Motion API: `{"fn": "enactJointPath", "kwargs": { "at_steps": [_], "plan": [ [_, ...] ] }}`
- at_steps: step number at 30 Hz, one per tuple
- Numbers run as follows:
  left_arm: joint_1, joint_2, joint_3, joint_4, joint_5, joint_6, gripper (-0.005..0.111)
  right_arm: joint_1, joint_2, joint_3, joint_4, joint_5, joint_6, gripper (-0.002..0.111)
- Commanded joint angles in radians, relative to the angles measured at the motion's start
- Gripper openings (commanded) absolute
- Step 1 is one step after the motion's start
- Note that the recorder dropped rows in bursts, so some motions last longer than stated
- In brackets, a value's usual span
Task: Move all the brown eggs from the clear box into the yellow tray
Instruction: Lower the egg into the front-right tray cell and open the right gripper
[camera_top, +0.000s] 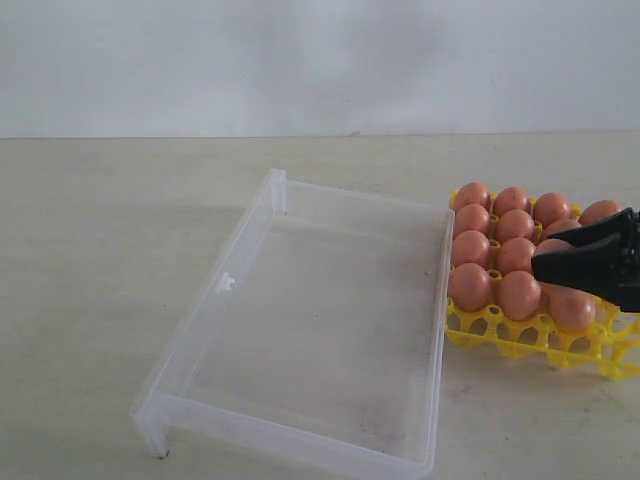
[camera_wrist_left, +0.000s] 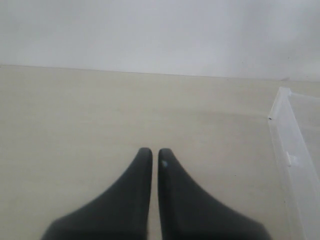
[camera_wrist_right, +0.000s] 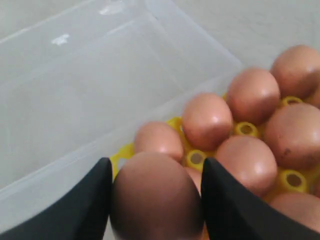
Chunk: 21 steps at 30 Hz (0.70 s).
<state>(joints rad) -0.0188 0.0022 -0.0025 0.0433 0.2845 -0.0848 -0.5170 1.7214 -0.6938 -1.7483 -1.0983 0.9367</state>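
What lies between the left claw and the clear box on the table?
Nothing: only bare table separates the shut left claw from the clear box, as the left wrist view shows.

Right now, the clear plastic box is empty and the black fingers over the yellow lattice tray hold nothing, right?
Not nothing: the right wrist view shows the right arm's black fingers gripping a smooth brown egg. The clear plastic box is empty; the yellow lattice tray lies below.
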Motion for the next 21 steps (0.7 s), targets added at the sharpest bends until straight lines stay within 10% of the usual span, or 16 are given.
{"fn": "enactJointPath", "kwargs": {
  "at_steps": [1,9,21],
  "plan": [
    [-0.002,-0.002,0.003,-0.003,-0.007,0.002,0.004,-0.051,-0.003,0.007,0.004,-0.106,-0.066,0.0],
    [-0.002,-0.002,0.003,-0.003,-0.007,0.002,0.004,-0.288,-0.005,0.013,0.093,-0.123,-0.027,0.0],
    [-0.002,-0.002,0.003,-0.003,-0.007,0.002,0.004,-0.251,-0.001,0.124,0.058,0.076,-0.11,0.0]
  ]
}}
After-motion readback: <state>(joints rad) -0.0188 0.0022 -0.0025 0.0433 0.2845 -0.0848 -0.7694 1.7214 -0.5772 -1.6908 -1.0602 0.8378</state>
